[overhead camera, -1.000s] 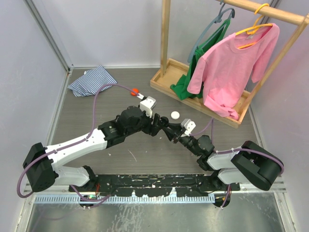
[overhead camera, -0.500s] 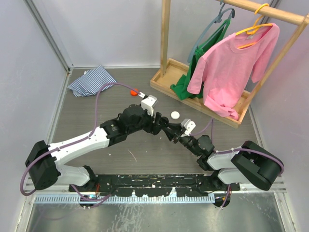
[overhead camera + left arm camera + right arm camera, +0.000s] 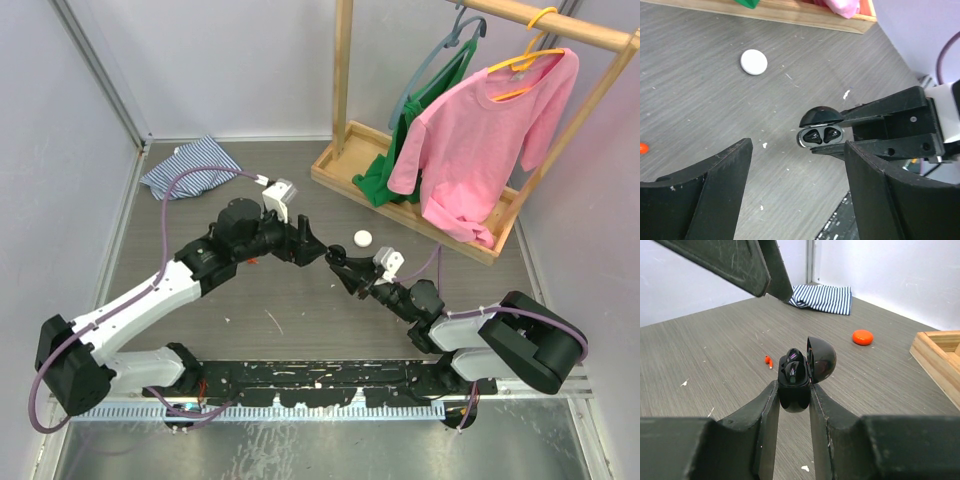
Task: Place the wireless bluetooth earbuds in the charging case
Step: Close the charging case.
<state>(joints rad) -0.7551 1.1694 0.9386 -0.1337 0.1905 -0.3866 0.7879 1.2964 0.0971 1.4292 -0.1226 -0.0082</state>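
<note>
grey wood-grain table [image 3: 300,305] walled in by pale panels. wooden rack [image 3: 345,100] with a pink shirt [image 3: 480,140] at the back right, striped cloth [image 3: 190,165] back left, white puck [image 3: 362,238] lying mid-table. pinched upright between the fingers of the right gripper [image 3: 792,387]: the charging case [image 3: 794,401], lid open, both black wireless bluetooth earbuds [image 3: 813,136] seated inside. left gripper [image 3: 310,242] spread wide, holding nothing. since half a second ago: left gripper drawn back leftward, off the case; right arm unmoved.
</note>
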